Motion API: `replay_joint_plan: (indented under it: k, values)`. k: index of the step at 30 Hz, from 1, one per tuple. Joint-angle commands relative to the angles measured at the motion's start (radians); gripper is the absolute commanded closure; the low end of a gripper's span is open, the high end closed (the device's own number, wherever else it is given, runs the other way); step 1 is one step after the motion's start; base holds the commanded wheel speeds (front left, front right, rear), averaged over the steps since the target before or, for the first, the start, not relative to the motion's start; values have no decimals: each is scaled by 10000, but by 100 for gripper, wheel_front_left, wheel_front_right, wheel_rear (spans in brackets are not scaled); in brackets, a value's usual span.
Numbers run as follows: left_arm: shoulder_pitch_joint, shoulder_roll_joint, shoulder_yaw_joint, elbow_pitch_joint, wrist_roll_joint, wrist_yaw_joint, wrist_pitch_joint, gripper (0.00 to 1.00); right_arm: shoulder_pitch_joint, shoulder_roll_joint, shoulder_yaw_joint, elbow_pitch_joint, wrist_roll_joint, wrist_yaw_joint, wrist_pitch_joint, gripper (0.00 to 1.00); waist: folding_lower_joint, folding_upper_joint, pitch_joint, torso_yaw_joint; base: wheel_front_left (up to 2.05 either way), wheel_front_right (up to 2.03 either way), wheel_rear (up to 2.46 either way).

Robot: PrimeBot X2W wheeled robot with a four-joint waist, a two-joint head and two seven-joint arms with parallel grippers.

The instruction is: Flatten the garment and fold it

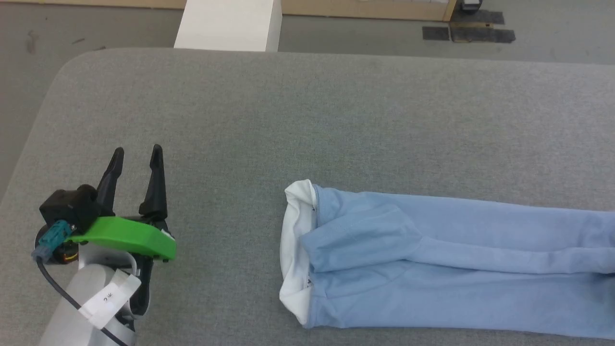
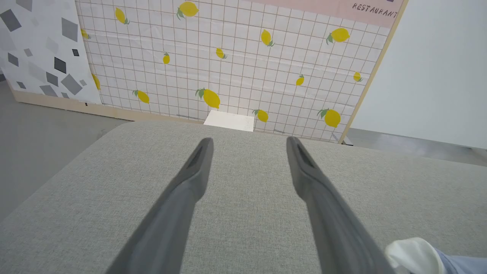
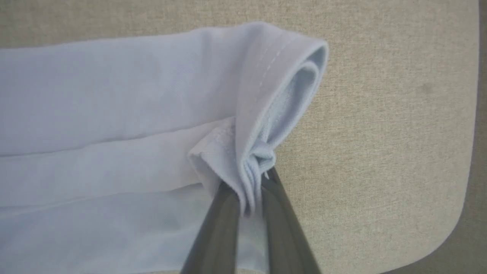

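Note:
The garment, light blue with a white collar, lies folded into a long strip on the grey table, running off the head view's right edge. My left gripper stands open and empty over bare table, well left of the collar. In the left wrist view its two fingers are spread apart, with the collar at the lower right corner. In the right wrist view my right gripper is shut on a bunched edge of the garment, near its hem end.
The table has rounded corners; its left edge and far edge drop to grey floor. A white block stands beyond the far edge. A lemon-patterned wall panel is behind the table. In the right wrist view, the table corner is close.

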Motion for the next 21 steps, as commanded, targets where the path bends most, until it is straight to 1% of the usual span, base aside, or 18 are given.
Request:
replay_joint_plan:
  k: [1, 6, 7, 8, 10, 15, 17, 21]
  values:
    - [133, 49, -22, 15, 25, 82, -52, 0, 144, -65, 132, -259, -74, -19, 332, 100, -1, -1, -157, -67, 0, 0, 0]
    - [286, 119, -79, 60, 84, 182, 22, 0, 218, -165, 771, -1546, 43, -19, 1823, 100, -1, -1, -385, -157, 0, 0, 0]
    - [318, 111, -79, 70, 72, 207, 28, 0, 217, -159, 949, -1904, 109, -19, 2140, 100, -1, -1, -435, -180, 0, 0, 0]
    - [416, 114, -133, 59, 119, 309, 91, 0, 201, -65, 1454, -2816, 373, -19, 2876, 100, -1, -1, -548, -229, 0, 0, 0]
    - [463, 110, -157, 44, 122, 355, 123, 0, 161, 41, 1841, -3381, 579, -19, 3236, 100, -1, -1, -599, -246, 0, 0, 0]
    - [501, 121, -231, 16, 226, 516, 162, 0, -44, 348, 2991, -4288, 1109, -19, 3696, 100, -1, -1, -645, -264, 0, 0, 0]
    - [485, 159, -239, 51, 274, 567, 161, 0, -201, 424, 3556, -4434, 1251, -19, 3720, 100, -1, -1, -627, -263, 0, 0, 0]
    - [450, 162, -279, 24, 366, 688, 148, 0, -626, 818, 4549, -4367, 1618, -19, 3491, 100, -1, -1, -602, -220, 0, 0, 0]
